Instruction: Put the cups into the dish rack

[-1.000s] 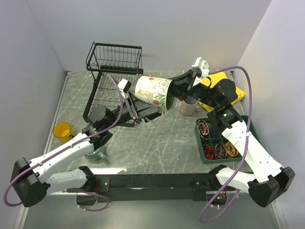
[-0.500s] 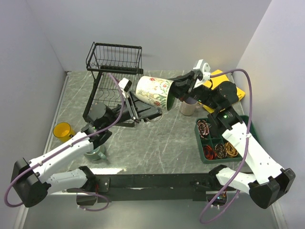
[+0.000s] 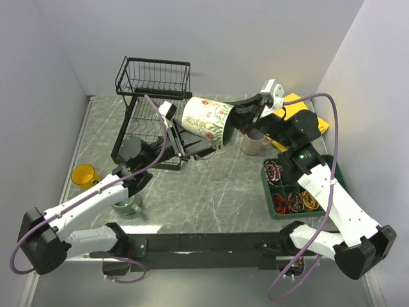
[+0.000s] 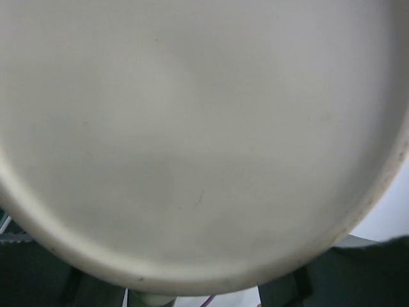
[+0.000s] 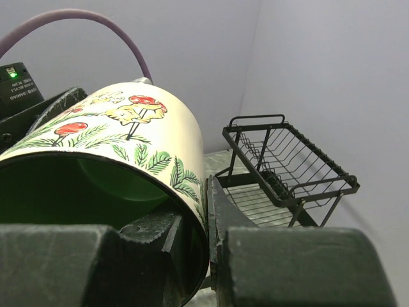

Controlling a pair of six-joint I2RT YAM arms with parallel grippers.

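Nothing is loaded yet, by my reading: the black wire dish rack shows no cup (the arm hides part of its base). The cream, green-lined mushroom-print mug hangs tilted just right of the rack, its rim pinched by the right gripper. The left gripper sits at the mug's base; its jaws are well open; I cannot tell whether they are moving. The yellow mug, the grey-green mug and the beige mug wait outside the rack. The green compartmented tray, well right of the rack, holds coiled bits.

Marbled table, dish rack, yellow mug (left), tray
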